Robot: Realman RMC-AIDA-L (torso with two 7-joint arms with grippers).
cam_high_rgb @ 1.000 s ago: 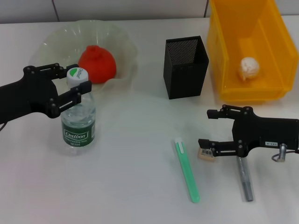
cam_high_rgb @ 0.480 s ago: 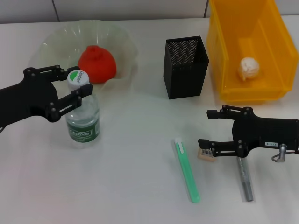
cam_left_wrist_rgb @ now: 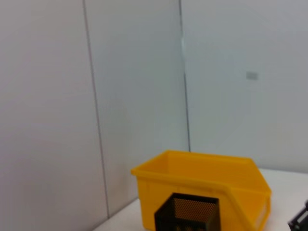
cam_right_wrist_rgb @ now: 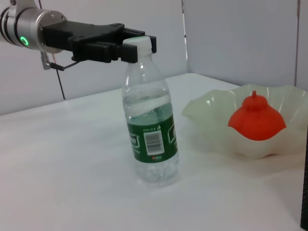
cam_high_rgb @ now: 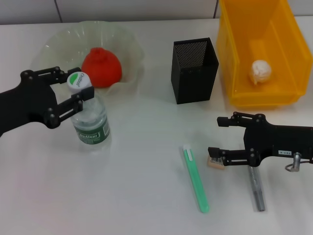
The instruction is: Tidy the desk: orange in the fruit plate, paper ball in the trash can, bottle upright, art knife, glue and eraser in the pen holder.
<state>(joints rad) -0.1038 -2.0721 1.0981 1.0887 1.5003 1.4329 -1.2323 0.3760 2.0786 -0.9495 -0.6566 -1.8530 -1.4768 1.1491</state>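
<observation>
My left gripper (cam_high_rgb: 83, 83) is shut on the neck of the clear bottle (cam_high_rgb: 91, 123), just under its cap. The bottle stands on the table, leaning slightly, in front of the fruit plate (cam_high_rgb: 54, 39). It also shows in the right wrist view (cam_right_wrist_rgb: 149, 139), with the left gripper (cam_right_wrist_rgb: 137, 45) at its top. The orange (cam_high_rgb: 101, 67) lies in the plate. The paper ball (cam_high_rgb: 260, 70) lies in the yellow trash can (cam_high_rgb: 230, 58). My right gripper (cam_high_rgb: 215, 135) is open, and its near finger is beside the beige eraser (cam_high_rgb: 216, 163). The black mesh pen holder (cam_high_rgb: 194, 71) stands upright.
A green art knife (cam_high_rgb: 195, 178) lies on the table left of the eraser. A grey stick (cam_high_rgb: 257, 190) lies under the right arm. The left wrist view shows the trash can (cam_left_wrist_rgb: 202, 178) and the pen holder (cam_left_wrist_rgb: 187, 214) against a wall.
My left gripper has carried the bottle to the right, closer to the fruit plate. The right arm and the eraser have not moved.
</observation>
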